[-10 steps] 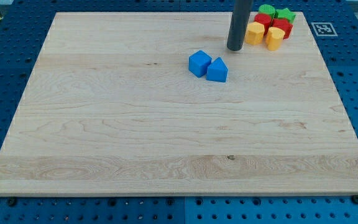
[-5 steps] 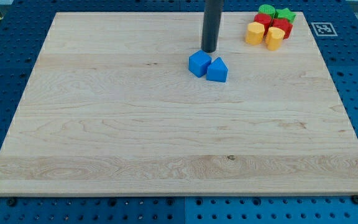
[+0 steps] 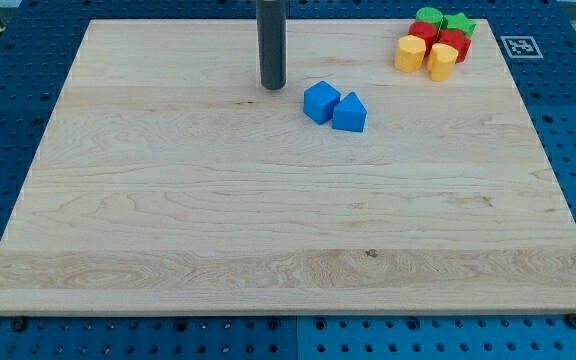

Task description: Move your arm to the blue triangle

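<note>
The blue triangle (image 3: 349, 112) lies on the wooden board (image 3: 268, 220), right of centre in the upper part. A blue cube (image 3: 320, 102) touches its left side. My tip (image 3: 272, 86) rests on the board to the left of both blue blocks, a short gap from the cube and farther from the triangle, slightly above their level in the view. The rod rises straight out of the view's top.
A tight cluster sits at the board's top right corner: two yellow blocks (image 3: 409, 54) (image 3: 441, 61), two red blocks (image 3: 453, 44) (image 3: 424, 32), a green cylinder (image 3: 429, 16) and a green star (image 3: 458, 23). A marker tag (image 3: 520, 46) lies off the board's right edge.
My tip has slid leftward along the upper part of the board, from beside the yellow blocks, past the spot above the blue blocks, to their left. No block has moved.
</note>
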Robot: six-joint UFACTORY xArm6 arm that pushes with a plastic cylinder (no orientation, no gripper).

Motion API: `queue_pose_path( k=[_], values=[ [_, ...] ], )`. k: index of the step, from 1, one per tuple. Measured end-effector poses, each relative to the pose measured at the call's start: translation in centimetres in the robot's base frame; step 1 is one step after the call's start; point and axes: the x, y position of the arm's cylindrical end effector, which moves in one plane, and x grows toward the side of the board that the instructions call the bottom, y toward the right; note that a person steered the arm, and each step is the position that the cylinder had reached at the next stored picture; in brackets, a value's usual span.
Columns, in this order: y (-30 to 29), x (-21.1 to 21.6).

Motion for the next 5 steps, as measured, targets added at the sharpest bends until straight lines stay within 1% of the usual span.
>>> queue_pose_path(
  k=[1, 4, 5],
  values=[
    [0.0, 0.8],
    [0.0, 0.8],
    [0.0, 2.6]
  ],
)
